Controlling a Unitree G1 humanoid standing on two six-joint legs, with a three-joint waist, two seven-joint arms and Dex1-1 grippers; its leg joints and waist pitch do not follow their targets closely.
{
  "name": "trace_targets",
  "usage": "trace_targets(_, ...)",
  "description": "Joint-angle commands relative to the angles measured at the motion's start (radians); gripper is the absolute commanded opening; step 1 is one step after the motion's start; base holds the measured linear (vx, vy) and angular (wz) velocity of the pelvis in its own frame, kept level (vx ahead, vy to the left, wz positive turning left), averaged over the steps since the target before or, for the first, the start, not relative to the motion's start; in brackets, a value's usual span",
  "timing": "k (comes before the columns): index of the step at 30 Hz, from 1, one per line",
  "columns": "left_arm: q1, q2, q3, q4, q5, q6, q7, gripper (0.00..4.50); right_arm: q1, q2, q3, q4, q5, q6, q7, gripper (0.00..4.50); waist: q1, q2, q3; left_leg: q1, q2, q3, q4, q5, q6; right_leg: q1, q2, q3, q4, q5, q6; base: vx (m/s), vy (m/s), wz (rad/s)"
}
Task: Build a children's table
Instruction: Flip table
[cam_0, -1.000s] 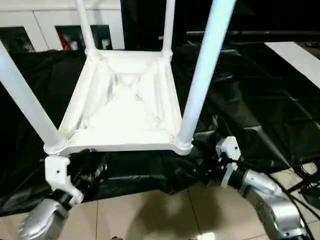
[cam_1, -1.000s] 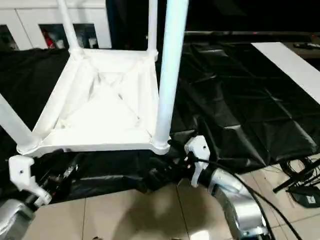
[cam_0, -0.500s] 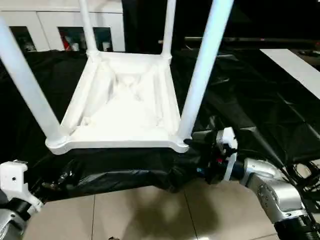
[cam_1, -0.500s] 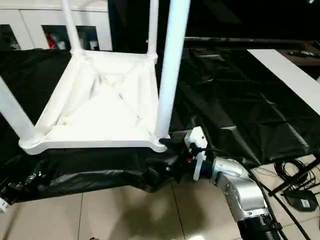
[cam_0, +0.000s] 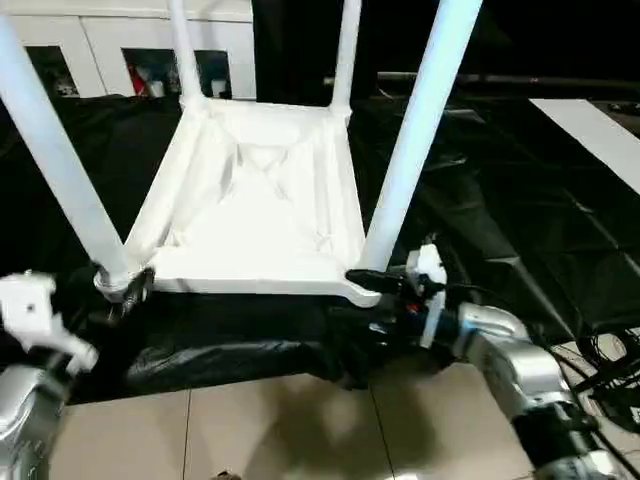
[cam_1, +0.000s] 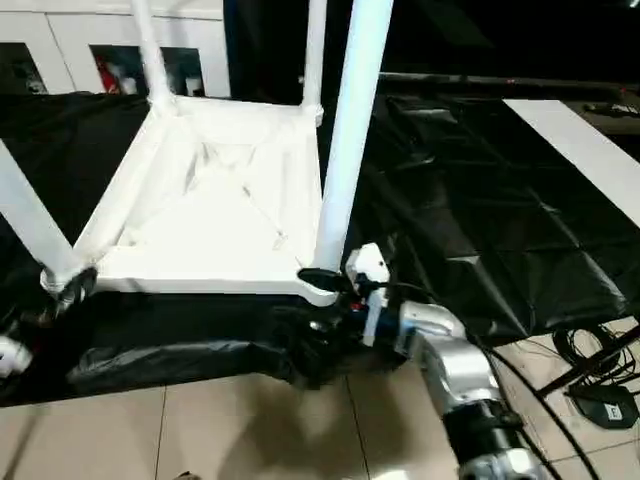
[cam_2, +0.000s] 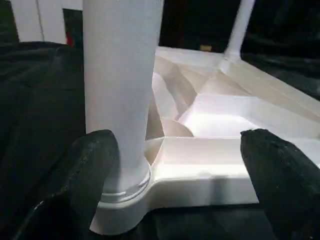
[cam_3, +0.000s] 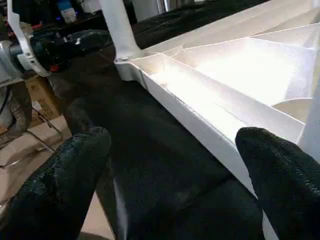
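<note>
Head views: children's table (cam_0: 255, 205) lies upside down on black sheeting (cam_0: 520, 210), all four legs standing up from the corner sockets. Right gripper (cam_0: 365, 285) sits at the near corner socket beside it; left gripper (cam_0: 125, 290) at the opposite near corner. Hollow plastic, so likely light, stiff, slick; best hold looks like the rim or corner sockets.

Left wrist view: fingers (cam_2: 92, 172) spread wide, straddling the near leg (cam_2: 122, 90) and corner; holding nothing.

Right wrist view: fingers (cam_3: 270, 165) wide apart, table rim (cam_3: 200, 112) ahead between them; nothing gripped, contact unclear.
</note>
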Motion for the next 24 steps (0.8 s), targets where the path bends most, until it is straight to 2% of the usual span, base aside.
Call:
trace_targets(1, -0.017, -0.007, -0.021, -0.008, 0.005, 0.012, 0.01, 4.47, -0.013, -0.001, -0.028, 0.017, -0.007, -0.026, -0.024, 4.5, 0.002, 0.018, -0.044, 0.008, 0.032, -0.005, -0.082, -0.152, 0.036, 0.034, -0.054, 0.027, -0.055, -0.056, -0.221, 0.0, 0.0, 0.0)
trace_targets(3, -0.028, -0.019, -0.029, -0.016, -0.005, 0.017, 0.009, 4.47, -0.012, 0.01, -0.047, 0.025, -0.008, -0.051, -0.055, 4.5, 0.002, 0.013, -0.044, 0.008, 0.032, -0.004, -0.083, -0.163, 0.036, 0.036, -0.053, 0.027, -0.057, -0.073, -0.217, 0.0, 0.0, 0.0)
trace_targets(4, -0.037, -0.031, -0.041, -0.026, -0.014, 0.02, 0.008, 4.47, -0.009, 0.019, -0.075, 0.034, -0.001, -0.063, -0.083, 4.5, 0.003, 0.016, -0.043, 0.009, 0.033, -0.003, -0.084, -0.175, 0.031, 0.033, -0.056, 0.028, -0.059, -0.096, -0.216, 0.0, 0.0, 0.0)
trace_targets(5, -0.037, -0.031, -0.041, -0.026, -0.014, 0.02, 0.008, 4.47, -0.009, 0.019, -0.075, 0.034, -0.001, -0.063, -0.083, 4.5, 0.003, 0.016, -0.043, 0.01, 0.033, -0.002, -0.084, -0.189, 0.023, 0.032, -0.056, 0.029, -0.062, -0.116, -0.215, 0.0, 0.0, 0.0)
trace_targets(6, -0.057, -0.055, -0.076, -0.045, -0.027, 0.037, 0.005, 4.47, 0.008, 0.024, -0.137, 0.037, 0.014, -0.085, -0.145, 4.5, 0.007, 0.014, -0.044, 0.014, 0.035, -0.001, -0.085, -0.193, 0.014, 0.031, -0.057, 0.03, -0.064, -0.128, -0.211, 0.0, 0.0, 0.0)
trace_targets(8, -0.074, -0.062, -0.1, -0.027, 0.004, 0.036, 0.019, 4.47, 0.025, 0.016, -0.178, 0.04, 0.023, -0.101, -0.181, 4.5, 0.017, 0.016, -0.043, 0.016, 0.034, 0.001, -0.084, -0.195, 0.011, 0.029, -0.055, 0.031, -0.064, -0.13, -0.206, 0.0, 0.0, 0.0)
trace_targets(9, -0.074, -0.062, -0.1, -0.027, 0.004, 0.036, 0.019, 4.47, 0.025, 0.016, -0.178, 0.04, 0.023, -0.101, -0.181, 4.5, 0.019, 0.014, -0.042, 0.013, 0.033, 0.001, -0.085, -0.193, 0.012, 0.032, -0.055, 0.031, -0.065, -0.133, -0.2, 0.0, 0.0, 0.0)
trace_targets(10, -0.08, -0.06, -0.106, -0.016, 0.021, 0.051, 0.037, 4.47, 0.03, 0.013, -0.193, 0.045, 0.028, -0.105, -0.192, 4.5, 0.022, 0.021, -0.044, 0.014, 0.032, 0.0, -0.085, -0.194, 0.008, 0.032, -0.055, 0.031, -0.063, -0.135, -0.193, 0.0, 0.0, 0.0)
trace_targets(11, -0.081, -0.058, -0.111, -0.009, 0.04, 0.055, 0.053, 4.47, 0.038, 0.007, -0.201, 0.046, 0.031, -0.112, -0.197, 4.5, 0.02, 0.02, -0.045, 0.013, 0.033, -0.001, -0.085, -0.199, 0.007, 0.033, -0.054, 0.03, -0.066, -0.13, -0.186, 0.0, 0.0, 0.0)
trace_targets(12, -0.077, -0.061, -0.109, -0.014, 0.037, 0.065, 0.06, 4.47, 0.047, 0.0, -0.209, 0.043, 0.03, -0.118, -0.203, 4.5, 0.02, 0.024, -0.044, 0.013, 0.032, -0.002, -0.085, -0.203, 0.006, 0.033, -0.054, 0.03, -0.064, -0.131, -0.186, 0.0, 0.0, 0.0)
trace_targets(13, -0.073, -0.063, -0.108, -0.02, 0.033, 0.07, 0.064, 4.47, 0.054, -0.005, -0.213, 0.04, 0.03, -0.122, -0.206, 4.5, 0.019, 0.018, -0.045, 0.009, 0.031, -0.002, -0.084, -0.203, 0.007, 0.037, -0.054, 0.03, -0.065, -0.139, -0.183, 0.0, 0.0, 0.0)
trace_targets(17, -0.053, -0.07, -0.116, -0.042, 0.053, 0.084, 0.083, 4.47, 0.067, -0.012, -0.229, 0.033, 0.016, -0.136, -0.215, 4.5, 0.017, 0.023, -0.042, 0.007, 0.031, -0.002, -0.085, -0.208, 0.009, 0.035, -0.052, 0.03, -0.068, -0.154, -0.182, 0.0, 0.0, 0.0)
trace_targets(20, -0.029, -0.081, -0.118, -0.072, 0.03, 0.1, 0.09, 4.47, 0.047, -0.012, -0.256, 0.061, -0.002, -0.159, -0.25, 4.5, 0.01, 0.019, -0.04, 0.004, 0.032, -0.003, -0.085, -0.206, 0.01, 0.036, -0.054, 0.029, -0.069, -0.163, -0.186, 0.0, 0.0, 0.0)
trace_targets(23, 0.025, -0.075, -0.109, -0.119, -0.007, 0.12, 0.062, 4.47, 0.034, -0.022, -0.259, 0.07, 0.014, -0.141, -0.239, 4.5, 0.002, 0.017, -0.04, 0.001, 0.032, -0.004, -0.085, -0.2, 0.017, 0.037, -0.052, 0.028, -0.065, -0.152, -0.2, 0.0, 0.0, 0.0)
trace_targets(24, 0.059, -0.066, -0.102, -0.143, -0.026, 0.127, 0.04, 4.47, 0.041, -0.032, -0.243, 0.056, 0.022, -0.121, -0.205, 4.5, -0.002, 0.006, -0.035, 0.001, 0.032, -0.001, -0.085, -0.211, 0.026, 0.033, -0.049, 0.028, -0.071, -0.171, -0.196, 0.0, 0.0, 0.0)
